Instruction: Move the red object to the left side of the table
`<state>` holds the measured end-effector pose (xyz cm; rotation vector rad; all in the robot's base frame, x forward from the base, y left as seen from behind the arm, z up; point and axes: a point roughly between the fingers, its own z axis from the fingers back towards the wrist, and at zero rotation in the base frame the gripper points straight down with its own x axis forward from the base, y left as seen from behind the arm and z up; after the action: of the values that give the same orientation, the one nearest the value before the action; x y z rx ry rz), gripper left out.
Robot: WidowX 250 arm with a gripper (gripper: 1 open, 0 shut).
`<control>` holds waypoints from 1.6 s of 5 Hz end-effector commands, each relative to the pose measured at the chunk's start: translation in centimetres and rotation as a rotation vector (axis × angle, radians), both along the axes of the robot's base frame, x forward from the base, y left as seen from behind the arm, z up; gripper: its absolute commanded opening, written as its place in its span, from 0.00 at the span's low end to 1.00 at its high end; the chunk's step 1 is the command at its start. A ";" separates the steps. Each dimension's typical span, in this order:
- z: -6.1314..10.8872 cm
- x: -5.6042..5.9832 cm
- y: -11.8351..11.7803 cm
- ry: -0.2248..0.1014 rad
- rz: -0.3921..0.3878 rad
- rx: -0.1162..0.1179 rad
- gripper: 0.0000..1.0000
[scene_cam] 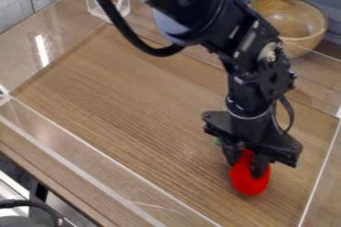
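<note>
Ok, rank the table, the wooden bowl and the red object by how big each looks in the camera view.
1. table, filling most of the view.
2. wooden bowl, partly hidden behind the arm and farther from the camera, so its true size is unsure.
3. red object, partly covered by the gripper.
</note>
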<state>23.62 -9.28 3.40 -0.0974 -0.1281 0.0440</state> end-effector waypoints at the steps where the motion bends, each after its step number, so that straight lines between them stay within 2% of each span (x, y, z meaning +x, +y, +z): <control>1: 1.7 0.7 0.5 -0.021 0.011 -0.020 0.00; 2: 2.7 0.7 0.9 -0.005 0.017 -0.036 0.00; 3: 5.1 1.1 2.2 -0.009 0.037 -0.059 0.00; 5: 11.1 3.0 11.4 -0.066 0.172 -0.065 0.00; 6: 10.7 2.9 15.9 -0.064 0.230 -0.044 0.00; 7: 9.1 2.5 16.3 -0.061 0.221 -0.027 0.00; 8: 7.9 2.2 16.4 -0.043 0.231 -0.018 0.00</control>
<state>25.40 6.78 10.52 -0.1120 -0.1502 0.2713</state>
